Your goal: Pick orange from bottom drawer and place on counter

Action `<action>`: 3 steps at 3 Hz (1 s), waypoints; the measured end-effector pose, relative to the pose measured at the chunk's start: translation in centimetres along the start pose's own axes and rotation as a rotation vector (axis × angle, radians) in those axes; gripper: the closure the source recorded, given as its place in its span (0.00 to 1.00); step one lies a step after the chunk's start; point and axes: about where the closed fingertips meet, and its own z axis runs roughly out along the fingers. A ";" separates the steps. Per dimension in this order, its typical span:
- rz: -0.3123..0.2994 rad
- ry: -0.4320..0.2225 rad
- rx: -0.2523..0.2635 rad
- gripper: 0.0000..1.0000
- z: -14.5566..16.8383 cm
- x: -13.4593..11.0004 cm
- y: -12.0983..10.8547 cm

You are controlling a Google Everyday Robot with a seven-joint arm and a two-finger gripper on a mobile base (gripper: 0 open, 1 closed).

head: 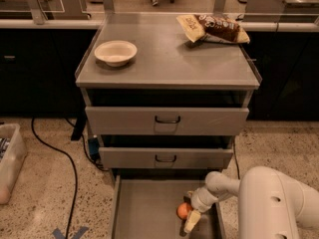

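Observation:
The orange (pixel 183 211) lies on the flat grey floor of the pulled-out bottom drawer (pixel 144 208), toward its right side. My gripper (pixel 192 217) reaches down into the drawer from the white arm at the lower right; a pale finger (pixel 193 220) stands just right of the orange, close to or touching it. The counter (pixel 169 59) is the grey metal top of the cabinet, above the two upper drawers.
A white bowl (pixel 115 52) sits on the counter's left and a chip bag (pixel 212 29) at its back right. The two upper drawers (pixel 167 121) stick out slightly. A black cable (pixel 65 158) runs on the floor at the left, beside a plastic bin (pixel 9 158).

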 end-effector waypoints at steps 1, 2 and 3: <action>-0.004 -0.018 -0.007 0.00 2.1 -0.1 -1.2; -0.004 -0.018 -0.007 0.00 2.1 -0.1 -1.1; 0.009 -0.031 -0.036 0.00 3.5 0.2 -0.8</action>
